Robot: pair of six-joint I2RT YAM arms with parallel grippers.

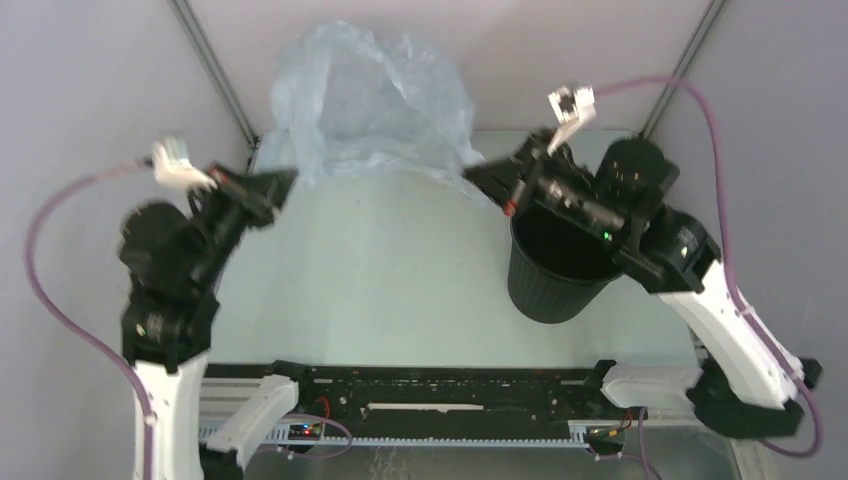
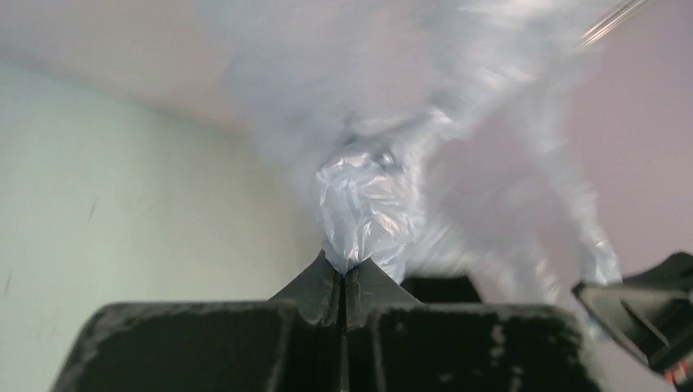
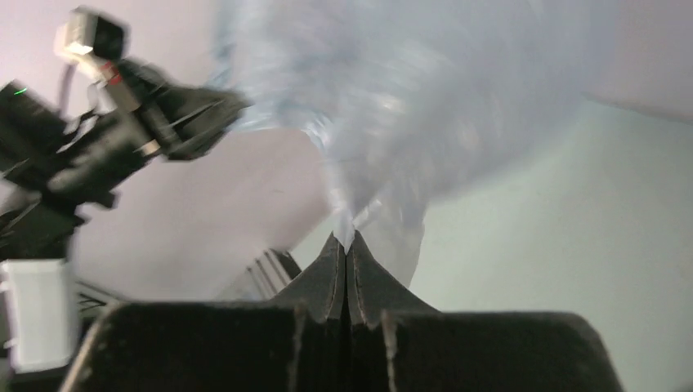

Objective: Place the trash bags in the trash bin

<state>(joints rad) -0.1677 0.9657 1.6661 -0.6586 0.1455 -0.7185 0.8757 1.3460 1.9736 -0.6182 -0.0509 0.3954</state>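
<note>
Pale table (image 1: 380, 270) below; trash bag (image 1: 370, 100) judged light, limp, slippery film; hung between left gripper (image 1: 283, 180) and right gripper (image 1: 478, 180), both jaws clamped tight on bunched edges; trash bin (image 1: 555, 285) stood near right jaws.

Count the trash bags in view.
1: the trash bag, pinched between the left gripper and right gripper at the table's far side; others may hide in the bin.

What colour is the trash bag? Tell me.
Translucent pale blue; the trash bag shows best in the top external view.
</note>
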